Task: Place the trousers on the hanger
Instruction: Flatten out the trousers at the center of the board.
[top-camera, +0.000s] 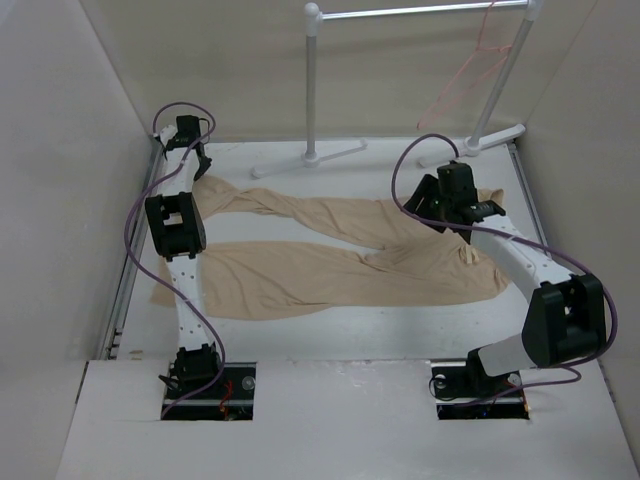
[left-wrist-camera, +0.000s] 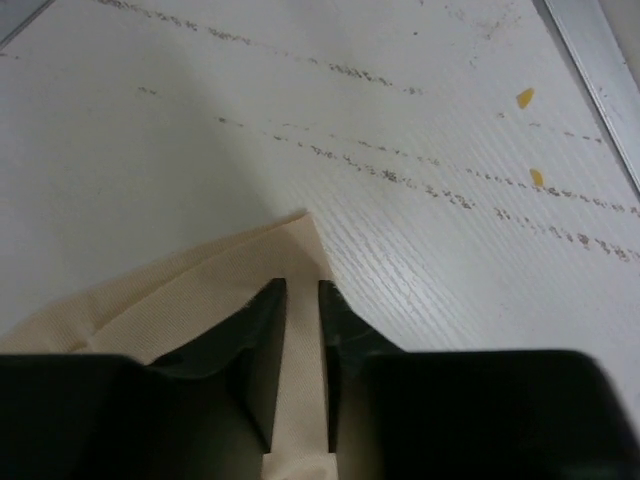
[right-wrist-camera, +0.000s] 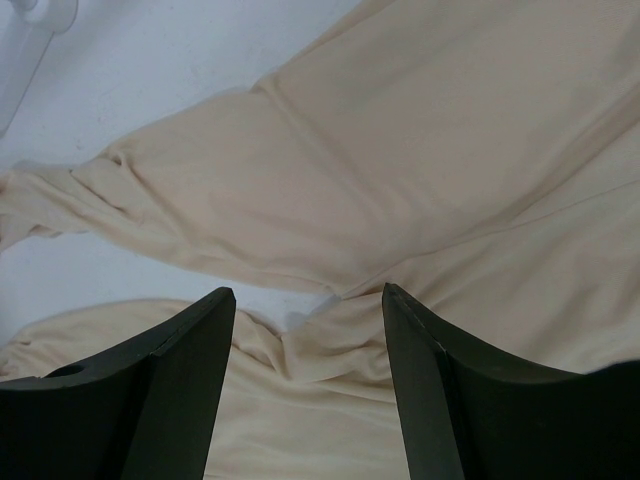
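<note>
Across the matt white table (top-camera: 400, 330) the trousers (top-camera: 290, 275) lie flat, soft beige cloth, with both creased legs running leftward. Behind stands a white tube rack (top-camera: 312, 90), and the thin pinkish wire hanger (top-camera: 470, 65) hangs from its bar. The right gripper (right-wrist-camera: 310, 300) hovers over the cloth with its fingers spread wide. The left gripper (left-wrist-camera: 300, 290) has its fingers narrow about a leg's hem corner; whether they grip it, I cannot tell.

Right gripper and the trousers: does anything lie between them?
Nothing. In the right wrist view the open right gripper looks straight onto the trousers; only air shows between, no other object.
</note>
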